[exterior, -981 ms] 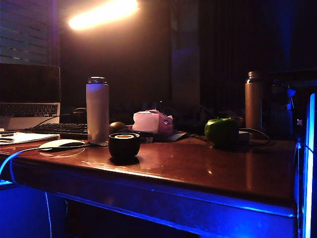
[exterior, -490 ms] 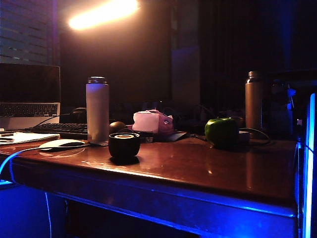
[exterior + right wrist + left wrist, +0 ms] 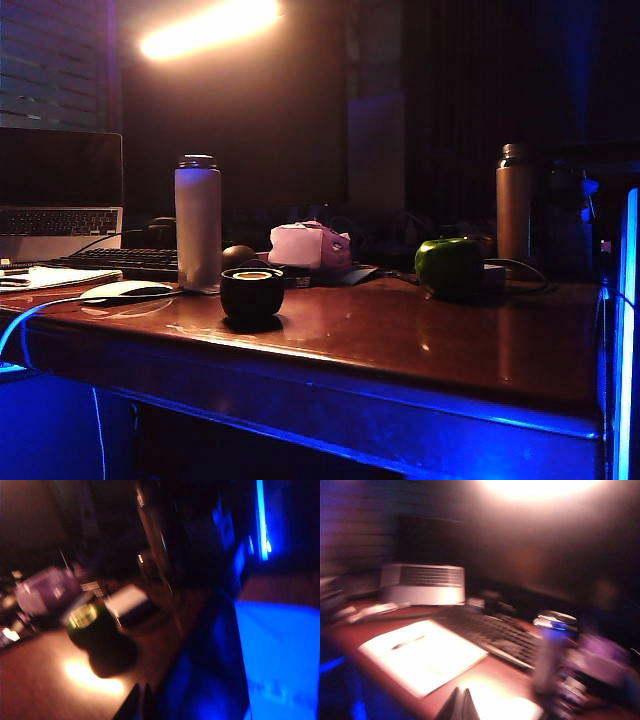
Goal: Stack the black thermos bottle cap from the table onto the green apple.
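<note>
We are seeing the squat black thermos cap point(image 3: 251, 292) sitting near the table's point(image 3: 420, 340) front edge, shiny green apple point(image 3: 449, 267) toward the back right; left end effector point(image 3: 461, 706) and right end effector point(image 3: 140, 703) both pressed together, empty, off the table's near edge.

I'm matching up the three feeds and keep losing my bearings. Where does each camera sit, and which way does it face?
Exterior: low at the table edge, facing across cap and apple; no arm shows.
Left wrist: above the keyboard side; left end effector tips shut.
Right wrist: near the apple; right end effector shut.
Shared: exterior and right wrist both show the apple.
</note>
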`<act>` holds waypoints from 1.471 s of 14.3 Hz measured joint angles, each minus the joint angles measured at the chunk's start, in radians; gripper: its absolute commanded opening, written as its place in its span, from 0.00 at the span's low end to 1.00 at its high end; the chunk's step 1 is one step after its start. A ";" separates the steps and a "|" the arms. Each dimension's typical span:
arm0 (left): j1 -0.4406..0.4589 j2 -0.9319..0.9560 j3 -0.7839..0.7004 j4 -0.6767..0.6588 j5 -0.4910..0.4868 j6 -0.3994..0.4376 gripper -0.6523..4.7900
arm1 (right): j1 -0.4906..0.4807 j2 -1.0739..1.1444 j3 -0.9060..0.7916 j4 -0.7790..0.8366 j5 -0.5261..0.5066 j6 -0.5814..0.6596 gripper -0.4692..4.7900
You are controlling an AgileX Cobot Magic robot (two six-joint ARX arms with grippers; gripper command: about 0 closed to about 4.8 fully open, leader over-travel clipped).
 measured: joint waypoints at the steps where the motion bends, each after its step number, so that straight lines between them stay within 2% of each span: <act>1: 0.000 0.180 0.179 -0.074 0.139 0.064 0.12 | 0.000 0.071 0.065 0.005 -0.001 -0.026 0.09; 3: 0.000 0.397 0.420 -0.211 0.325 0.095 0.13 | 0.000 0.200 0.169 0.021 -0.006 -0.083 0.09; 5: 0.000 0.568 0.610 -0.402 0.529 0.134 0.12 | 0.000 0.355 0.269 0.088 -0.061 -0.143 0.09; 7: 0.000 0.681 0.735 -0.577 0.644 0.219 0.12 | 0.000 0.531 0.381 0.154 -0.121 -0.172 0.09; 9: 0.000 0.732 0.789 -0.706 0.723 0.247 0.11 | 0.000 0.703 0.462 0.196 -0.179 -0.176 0.09; 11: -0.005 0.754 0.803 -0.806 0.716 0.344 0.11 | 0.019 0.885 0.537 0.229 -0.274 -0.176 0.09; 12: -0.042 0.753 0.809 -0.820 0.582 0.372 0.11 | 0.090 0.996 0.597 0.232 -0.284 -0.179 0.09; 13: -0.063 0.759 0.820 -0.820 0.521 0.373 0.11 | 0.134 1.059 0.630 0.233 -0.291 -0.191 0.09; 16: -0.129 0.779 0.821 -0.803 0.507 0.373 0.11 | 0.303 1.236 0.732 0.232 -0.294 -0.246 0.09; 19: -0.138 0.806 0.833 -0.728 0.533 0.314 0.11 | 0.405 1.315 0.785 0.238 -0.287 -0.248 0.09; 21: -0.138 0.824 0.842 -0.722 0.537 0.304 0.11 | 0.460 1.381 0.814 0.243 -0.287 -0.251 0.09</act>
